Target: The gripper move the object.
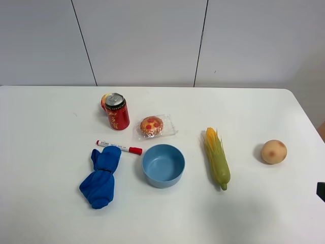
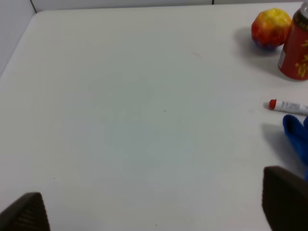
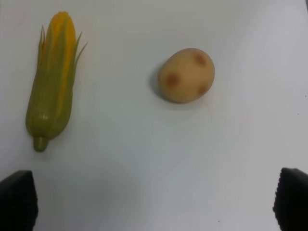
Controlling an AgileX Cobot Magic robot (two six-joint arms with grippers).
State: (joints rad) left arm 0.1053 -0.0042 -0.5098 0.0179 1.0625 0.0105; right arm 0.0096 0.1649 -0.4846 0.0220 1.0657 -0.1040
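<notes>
The white marker pen (image 1: 119, 146) with its red cap (image 1: 135, 150) lies flat on the white table (image 1: 51, 152), between the red can (image 1: 117, 111) and the blue cloth (image 1: 101, 175), whose top touches it. In the left wrist view only the pen's uncapped end (image 2: 288, 106) shows at the edge. My left gripper (image 2: 154, 211) is open and empty over bare table, well short of the pen. My right gripper (image 3: 154, 209) is open and empty, near the corn cob (image 3: 52, 96) and the potato (image 3: 186, 75); a dark corner of it (image 1: 321, 191) shows at the overhead view's right edge.
A blue bowl (image 1: 163, 165) sits just right of the pen's cap. A wrapped muffin (image 1: 152, 126) lies behind the bowl. A red-yellow fruit (image 1: 104, 101) stands behind the can. The corn cob (image 1: 217, 157) and potato (image 1: 273, 151) lie at the right.
</notes>
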